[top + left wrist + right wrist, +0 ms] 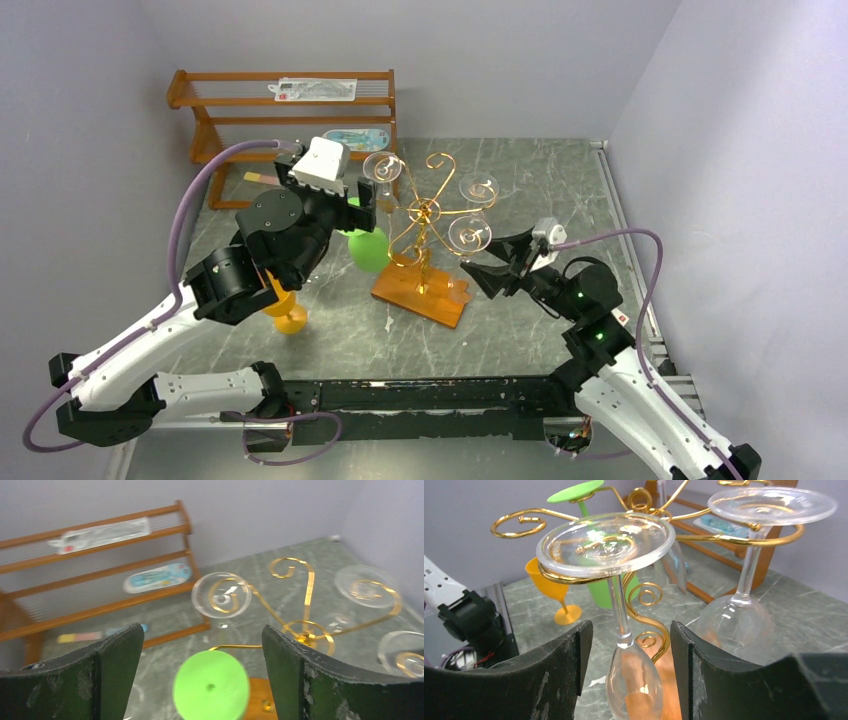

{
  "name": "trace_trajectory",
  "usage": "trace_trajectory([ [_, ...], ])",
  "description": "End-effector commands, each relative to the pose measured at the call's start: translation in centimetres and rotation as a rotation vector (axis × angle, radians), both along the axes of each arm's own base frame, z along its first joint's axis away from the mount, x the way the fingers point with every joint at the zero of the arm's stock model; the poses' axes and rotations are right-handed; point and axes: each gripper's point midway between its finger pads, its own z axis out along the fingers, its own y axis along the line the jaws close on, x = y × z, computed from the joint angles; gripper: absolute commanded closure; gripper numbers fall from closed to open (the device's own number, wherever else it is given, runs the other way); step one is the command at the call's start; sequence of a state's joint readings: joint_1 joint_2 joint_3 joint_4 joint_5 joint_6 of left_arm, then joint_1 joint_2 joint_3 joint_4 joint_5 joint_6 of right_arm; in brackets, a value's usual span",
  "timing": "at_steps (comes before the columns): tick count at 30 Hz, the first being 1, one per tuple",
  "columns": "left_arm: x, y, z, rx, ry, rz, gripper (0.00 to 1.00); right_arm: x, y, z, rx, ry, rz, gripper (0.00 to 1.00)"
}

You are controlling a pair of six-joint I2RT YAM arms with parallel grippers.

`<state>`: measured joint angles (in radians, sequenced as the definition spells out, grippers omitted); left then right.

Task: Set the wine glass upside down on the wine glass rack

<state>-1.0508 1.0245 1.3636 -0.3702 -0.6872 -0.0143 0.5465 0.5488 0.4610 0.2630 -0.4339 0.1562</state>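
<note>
R pincer [630, 626] stands open, one finger [559, 675] each side of a clear wine glass [606, 542], w/ gaps on both sides, so nothing is gripped. That glass hangs upside down on the wine glass rack [425, 212]. Its foot rests in a gold scroll arm, and its stem and bowl hang below, over the rack's orange-brown base [405, 290]. In the top view it's on the arm nearest the R arm.

Two more clear glasses hang the same way, one [478, 188] on the far-right arm and one [383, 168] on the far-left arm. A green glass [367, 248] also hangs inverted on the rack's left side, foot up in a scroll.

L pincer [201, 630] is wide open and holds nothing. It sits above the green glass, whose round foot shows btwn its fingers in the wrist view, apart from both.

An orange glass [287, 305] stands upright on the grey marbled surface [560, 190], left of the rack, partly hidden by the L arm in the top view. A wooden slatted shelf unit [285, 100] stands at the far-left corner by the wall, w/ a flat packet [315, 90] on its top tier and another packet [357, 138] lower down.
</note>
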Motion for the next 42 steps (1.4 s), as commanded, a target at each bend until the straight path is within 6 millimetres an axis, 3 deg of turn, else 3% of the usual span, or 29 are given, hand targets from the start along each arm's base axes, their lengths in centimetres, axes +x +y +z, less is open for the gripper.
trace_trajectory([
  [1, 1.5, 5.5, -0.5, 0.155, -0.002, 0.283, 0.07, 0.4, -1.0, 0.6, 0.033, -0.007, -0.072, 0.37],
  [6, 4.2, 8.3, -1.3, 0.206, 0.052, 0.391, 0.05, 0.3, -1.5, 0.5, 0.035, -0.012, -0.090, 0.33],
  [15, 10.9, 12.8, -5.6, 0.115, 0.271, 0.502, 0.10, 0.0, -3.7, 1.6, 0.114, -0.041, -0.193, 0.32],
  [19, 13.0, 14.8, -8.9, 0.024, 0.380, 0.560, 0.20, 1.5, -6.4, 1.3, 0.192, 0.026, -0.368, 0.33],
  [23, 14.3, 14.9, -13.8, -0.033, 0.501, 0.552, 0.29, 3.9, -10.6, -0.6, 0.303, 0.180, -0.643, 0.35],
  [27, 14.1, 13.7, -16.7, -0.060, 0.585, 0.507, 0.33, 4.4, -12.9, -1.5, 0.349, 0.230, -0.781, 0.36],
  [32, 12.8, 13.3, -18.7, -0.108, 0.634, 0.507, 0.34, 4.8, -15.5, -2.1, 0.372, 0.261, -0.929, 0.36],
  [37, 11.4, 13.7, -20.3, -0.102, 0.689, 0.526, 0.34, 5.3, -16.0, -3.1, 0.333, 0.305, -0.996, 0.36],
  [42, 9.7, 14.0, -21.9, -0.108, 0.737, 0.545, 0.42, 6.1, -16.6, -4.5, 0.312, 0.368, -1.075, 0.37],
])
